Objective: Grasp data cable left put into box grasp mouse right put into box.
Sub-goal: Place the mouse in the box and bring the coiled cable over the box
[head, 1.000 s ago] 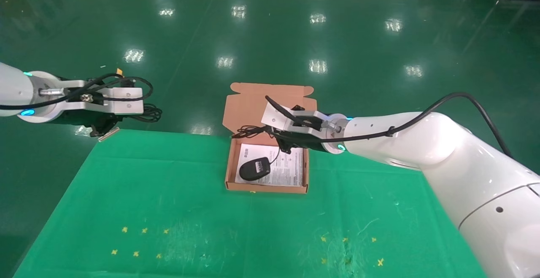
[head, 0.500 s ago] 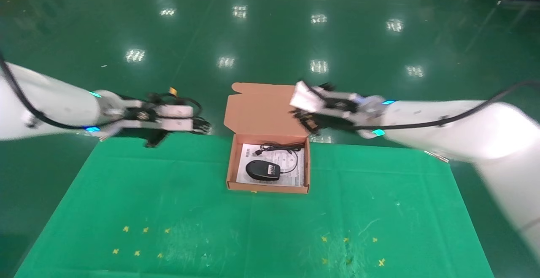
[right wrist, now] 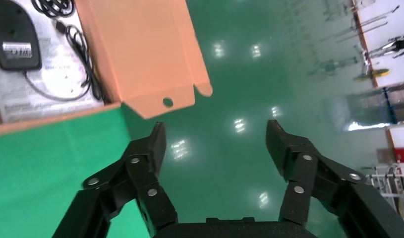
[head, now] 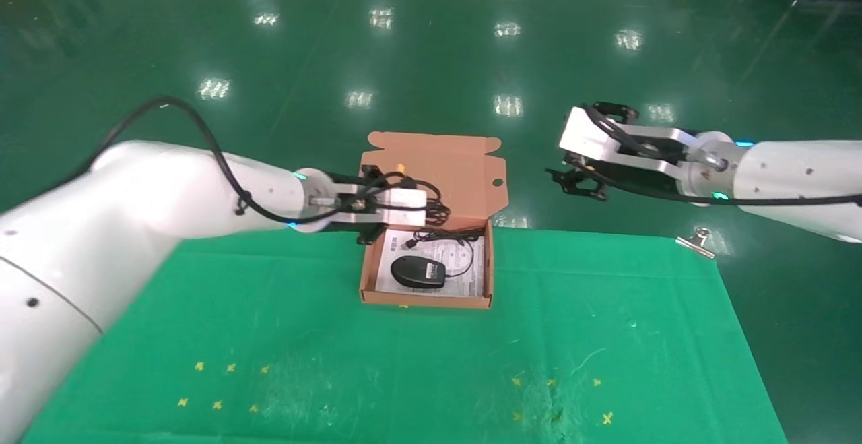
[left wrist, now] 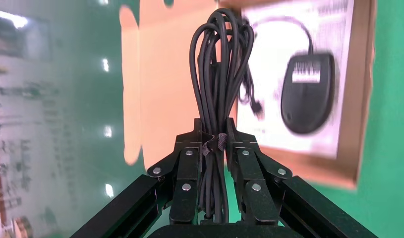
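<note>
A green-clothed desk [head: 269, 309] fills the scene. The left end effector [left wrist: 213, 144], clamped on the looped data cable [left wrist: 220, 64], hovers at the cardboard box's [head: 367, 255] far-left corner. Inside lies the mouse [head: 418, 272]. The right end effector [right wrist: 214, 144] hangs spread wide beyond the desk's far edge.

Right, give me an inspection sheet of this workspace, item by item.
Surface: green cloth-covered table with small yellow cross marks.
Job's things: the box lies open on the cloth, lid flap up; the mouse rests inside on the white leaflet, its cord beside it; the data cable is a bundle in the left end effector.
Clutter: a metal clip at the cloth's far right edge.
Grippers: left end effector shut on the data cable, at the box's far left corner; right end effector open, empty, right of the box beyond the table's far edge.
Cables: black arm cables on both arms.
Surroundings: glossy green floor.
</note>
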`<state>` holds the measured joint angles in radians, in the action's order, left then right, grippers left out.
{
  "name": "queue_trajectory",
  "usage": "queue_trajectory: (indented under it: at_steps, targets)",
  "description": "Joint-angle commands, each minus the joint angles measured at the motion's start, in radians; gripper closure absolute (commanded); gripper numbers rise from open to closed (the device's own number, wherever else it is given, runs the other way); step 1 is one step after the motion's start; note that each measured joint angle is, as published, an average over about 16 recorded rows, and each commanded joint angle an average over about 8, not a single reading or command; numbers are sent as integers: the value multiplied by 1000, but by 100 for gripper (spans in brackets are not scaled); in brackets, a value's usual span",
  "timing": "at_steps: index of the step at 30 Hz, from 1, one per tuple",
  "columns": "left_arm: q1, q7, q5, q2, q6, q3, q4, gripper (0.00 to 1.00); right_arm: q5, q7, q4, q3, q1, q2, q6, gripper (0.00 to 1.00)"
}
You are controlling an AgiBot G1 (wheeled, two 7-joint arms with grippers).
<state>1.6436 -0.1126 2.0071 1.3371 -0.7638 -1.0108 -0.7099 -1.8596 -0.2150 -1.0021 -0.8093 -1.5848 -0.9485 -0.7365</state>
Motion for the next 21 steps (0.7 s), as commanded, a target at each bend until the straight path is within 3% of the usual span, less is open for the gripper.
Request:
queue_trajectory:
  at_steps: [1, 7, 15, 21]
  targets:
    - [-9, 51, -34, 26, 38, 0, 37, 100, -13, -27, -35, -2, 6, 27, -14, 0]
    - [-32, 130, -162, 33, 93, -52, 56, 100, -70, -99, -92, -13, 7, 47, -36, 0]
    - [-37, 159, -253, 41, 124, -107, 78, 0, -103, -140, -126, -16, 12, 56, -40, 0]
    - [-36, 160, -258, 41, 127, -110, 78, 0, -105, -141, -128, -17, 13, 56, -41, 0]
